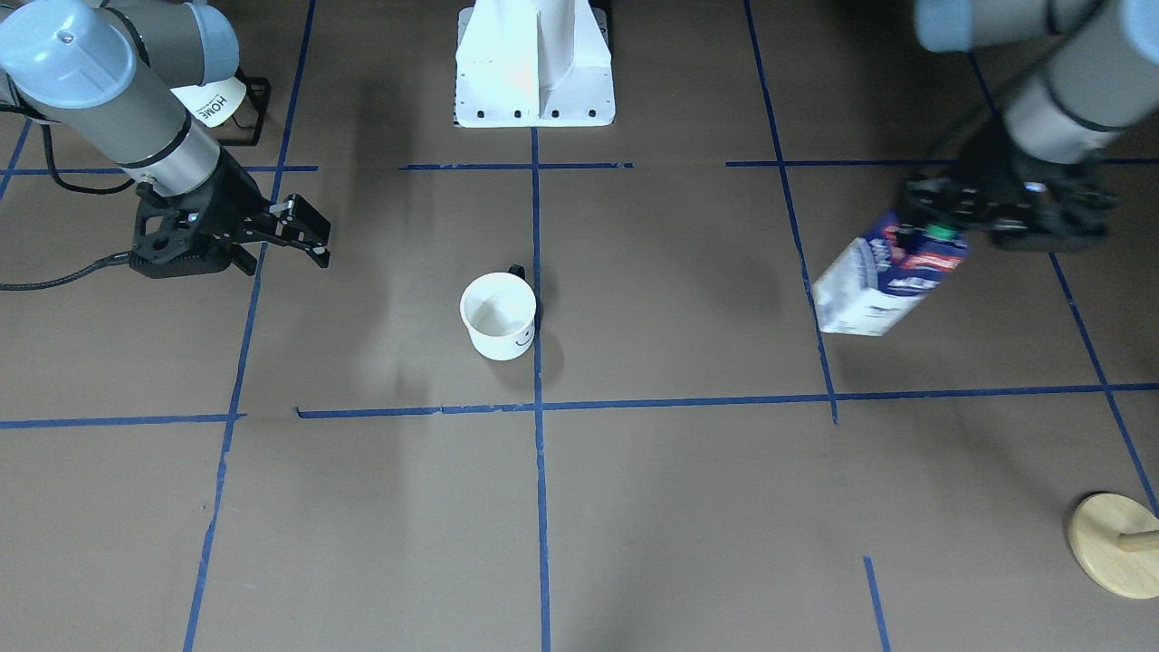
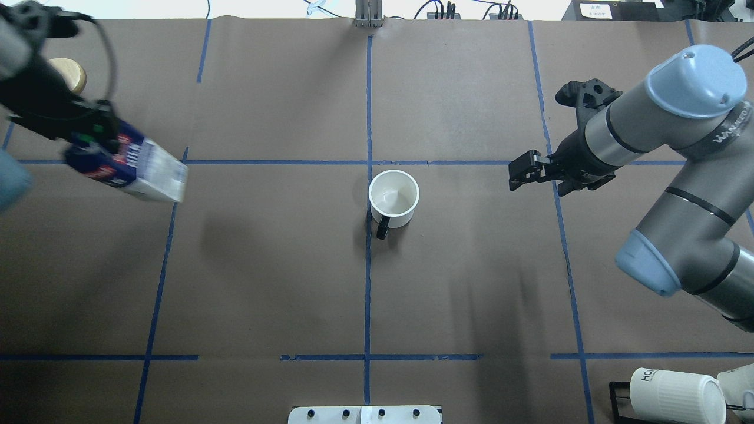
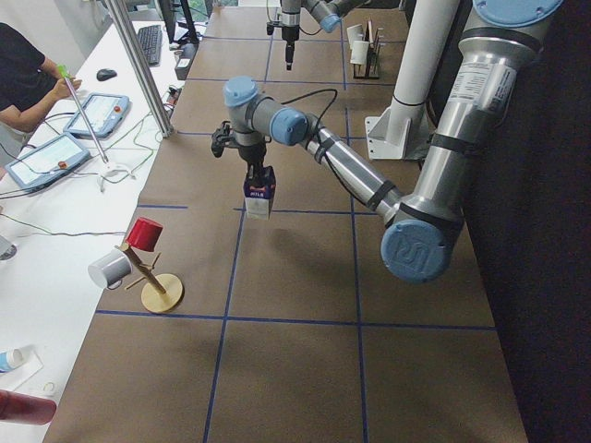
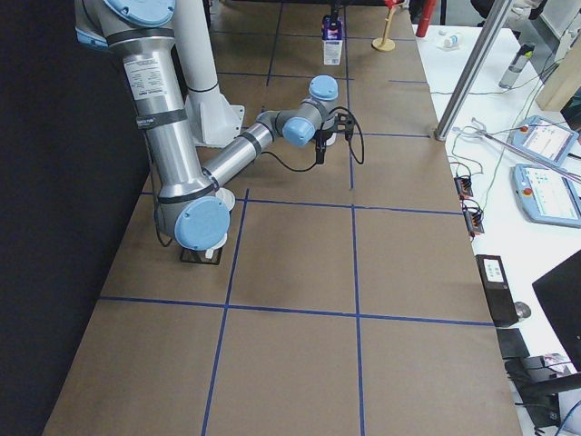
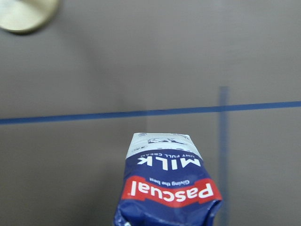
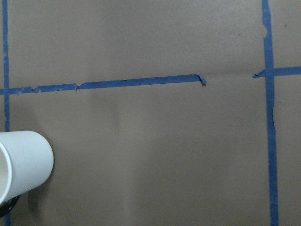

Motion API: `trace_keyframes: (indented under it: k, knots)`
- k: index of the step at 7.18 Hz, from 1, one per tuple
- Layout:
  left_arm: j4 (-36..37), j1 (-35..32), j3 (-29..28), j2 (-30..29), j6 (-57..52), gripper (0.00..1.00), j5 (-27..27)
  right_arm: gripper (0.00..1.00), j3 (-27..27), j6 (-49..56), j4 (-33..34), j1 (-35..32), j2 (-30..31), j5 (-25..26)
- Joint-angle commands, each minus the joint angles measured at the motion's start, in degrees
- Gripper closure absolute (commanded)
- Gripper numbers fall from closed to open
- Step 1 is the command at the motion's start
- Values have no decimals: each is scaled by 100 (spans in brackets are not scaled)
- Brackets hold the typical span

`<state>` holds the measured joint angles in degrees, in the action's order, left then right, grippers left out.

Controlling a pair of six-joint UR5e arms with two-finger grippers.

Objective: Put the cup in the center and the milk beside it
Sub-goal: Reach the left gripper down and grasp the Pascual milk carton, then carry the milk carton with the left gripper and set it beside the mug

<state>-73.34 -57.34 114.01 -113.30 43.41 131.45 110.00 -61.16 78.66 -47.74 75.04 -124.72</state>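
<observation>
The cup (image 1: 498, 315), a white mug with a black handle and a smiley face, stands upright at the center (image 2: 368, 259), right beside the vertical blue tape line. It also shows in the overhead view (image 2: 393, 198) and at the edge of the right wrist view (image 6: 23, 165). My left gripper (image 1: 933, 237) is shut on the top of the milk (image 1: 883, 285), a blue and white carton, and holds it upright above the table far out on my left. The milk also shows in the overhead view (image 2: 135, 168). My right gripper (image 2: 521, 176) is open and empty, to the cup's right.
A wooden mug tree stands near the table's far left corner; its base (image 1: 1118, 543) shows, and in the left side view it (image 3: 162, 291) carries a red cup and a grey mug. Ribbed "HOME" mugs (image 2: 671, 394) lie on a black rack by my right arm's base.
</observation>
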Motion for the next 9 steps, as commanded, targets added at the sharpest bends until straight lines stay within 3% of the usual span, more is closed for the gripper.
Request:
trace_keyframes:
  k: [1, 2, 4, 9]
  knots:
    - [100, 1335, -611, -1450, 1526, 95, -992, 0, 65, 384, 0, -130, 264, 0]
    - [92, 1366, -1217, -2023, 1695, 95, -1094, 0, 83, 395, 0, -122, 300, 35]
    - [22, 1488, -1897, -2589, 1706, 94, -1095, 0, 153, 368, 0, -113, 335, 44]
    - [-550, 1885, -2638, -3040, 2154, 92, -1104, 0, 162, 316, 0, -104, 344, 62]
